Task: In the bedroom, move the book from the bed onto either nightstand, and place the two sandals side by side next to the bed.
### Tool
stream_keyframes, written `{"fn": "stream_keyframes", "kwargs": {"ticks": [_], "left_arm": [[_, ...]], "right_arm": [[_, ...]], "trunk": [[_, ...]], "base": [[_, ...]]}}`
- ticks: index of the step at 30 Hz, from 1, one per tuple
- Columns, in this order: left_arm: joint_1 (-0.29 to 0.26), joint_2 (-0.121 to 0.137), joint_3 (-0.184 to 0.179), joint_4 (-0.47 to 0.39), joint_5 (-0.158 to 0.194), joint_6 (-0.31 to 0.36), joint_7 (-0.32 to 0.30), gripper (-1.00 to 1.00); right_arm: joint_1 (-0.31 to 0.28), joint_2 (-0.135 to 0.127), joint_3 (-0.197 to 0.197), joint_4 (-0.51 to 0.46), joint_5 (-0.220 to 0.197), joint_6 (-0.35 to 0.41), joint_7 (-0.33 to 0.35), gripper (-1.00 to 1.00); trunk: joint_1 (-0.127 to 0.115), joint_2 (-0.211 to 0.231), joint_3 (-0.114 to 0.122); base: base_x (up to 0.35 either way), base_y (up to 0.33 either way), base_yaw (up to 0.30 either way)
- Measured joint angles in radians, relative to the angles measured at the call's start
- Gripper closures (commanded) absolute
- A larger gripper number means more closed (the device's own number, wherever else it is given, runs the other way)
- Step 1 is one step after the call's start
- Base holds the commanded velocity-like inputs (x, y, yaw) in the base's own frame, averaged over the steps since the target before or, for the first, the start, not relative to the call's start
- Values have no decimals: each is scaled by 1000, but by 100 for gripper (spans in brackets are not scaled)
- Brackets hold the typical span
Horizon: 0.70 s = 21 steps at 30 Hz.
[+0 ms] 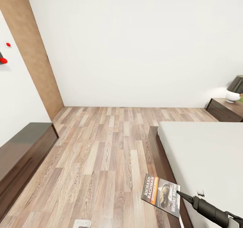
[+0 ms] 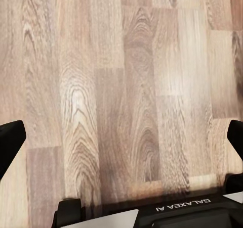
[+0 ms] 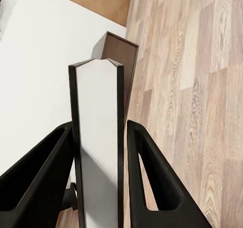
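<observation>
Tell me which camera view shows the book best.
The head view: the book shows its whole front cover there, with the orange title band and lettering readable, held beside the bed by the right end effector. The right wrist view catches it edge-on, pages and spine between the fingers. The left wrist view looks at floor planks.

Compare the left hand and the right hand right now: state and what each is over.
The right hand is closed on the book, gripping it by its edge; the left hand is open and holds nothing.
The right hand carries the book above the edge of the bed, while the left hand hangs over bare wood floor.
Both have dark fingers.
</observation>
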Motion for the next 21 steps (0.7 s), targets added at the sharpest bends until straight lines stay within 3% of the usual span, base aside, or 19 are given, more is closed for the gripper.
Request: {"fn": "stream_keyframes", "kwargs": {"ticks": [21], "left_arm": [[0, 0, 0, 0, 0, 0, 0, -100]], "right_arm": [[0, 0, 0, 0, 0, 0, 0, 100]], "trunk": [[0, 0, 34]], "base": [[0, 0, 0]]}}
